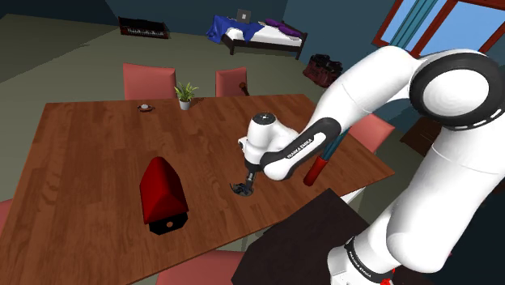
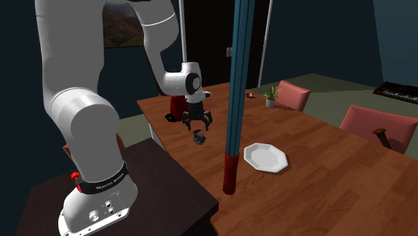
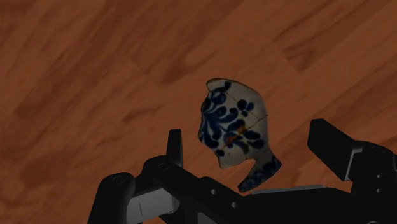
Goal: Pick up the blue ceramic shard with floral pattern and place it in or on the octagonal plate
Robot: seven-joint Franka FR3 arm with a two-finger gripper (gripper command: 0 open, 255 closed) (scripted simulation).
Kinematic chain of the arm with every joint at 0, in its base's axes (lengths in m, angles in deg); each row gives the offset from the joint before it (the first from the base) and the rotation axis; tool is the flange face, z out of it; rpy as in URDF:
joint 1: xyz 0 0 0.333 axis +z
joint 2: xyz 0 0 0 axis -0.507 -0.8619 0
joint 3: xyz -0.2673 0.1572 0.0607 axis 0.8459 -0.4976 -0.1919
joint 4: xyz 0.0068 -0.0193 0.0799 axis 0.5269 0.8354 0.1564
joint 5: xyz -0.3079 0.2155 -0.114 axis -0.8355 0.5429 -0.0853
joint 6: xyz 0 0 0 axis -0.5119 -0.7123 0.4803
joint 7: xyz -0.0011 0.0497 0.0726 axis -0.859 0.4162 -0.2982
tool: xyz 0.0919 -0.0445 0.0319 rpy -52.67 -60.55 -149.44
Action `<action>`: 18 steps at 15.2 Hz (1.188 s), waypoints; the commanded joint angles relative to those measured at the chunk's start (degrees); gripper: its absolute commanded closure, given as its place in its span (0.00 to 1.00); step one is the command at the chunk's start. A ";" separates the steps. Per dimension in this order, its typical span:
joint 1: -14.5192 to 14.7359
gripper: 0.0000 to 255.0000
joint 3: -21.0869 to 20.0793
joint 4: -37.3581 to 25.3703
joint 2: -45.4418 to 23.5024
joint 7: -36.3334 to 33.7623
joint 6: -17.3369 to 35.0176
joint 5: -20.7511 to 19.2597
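A brown wooden table point(image 1: 89, 154) stands in a dim room with dark teal walls point(image 1: 48, 10). Pink chairs point(image 1: 148, 81) line its far edge. Beyond are a bed point(image 1: 260, 36) and a red-framed window point(image 1: 453, 24).

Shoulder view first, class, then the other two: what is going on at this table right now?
A white robot arm is going after the blue-and-white floral shard, which lies on the wooden table. Its black end effector hangs over the shard with the fingers open either side, not touching it, so nothing is gripped yet. The white octagonal plate sits bare further along the table.
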 commanded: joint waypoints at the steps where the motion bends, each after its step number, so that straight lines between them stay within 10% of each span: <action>1: 1.39 0.00 0.96 -2.33 -5.01 -1.67 2.53 -3.34; 17: 3.07 0.00 3.94 -4.00 -11.59 -4.32 7.51 -6.75; 18: 3.07 1.00 3.94 -4.00 -11.59 -4.32 7.51 -6.75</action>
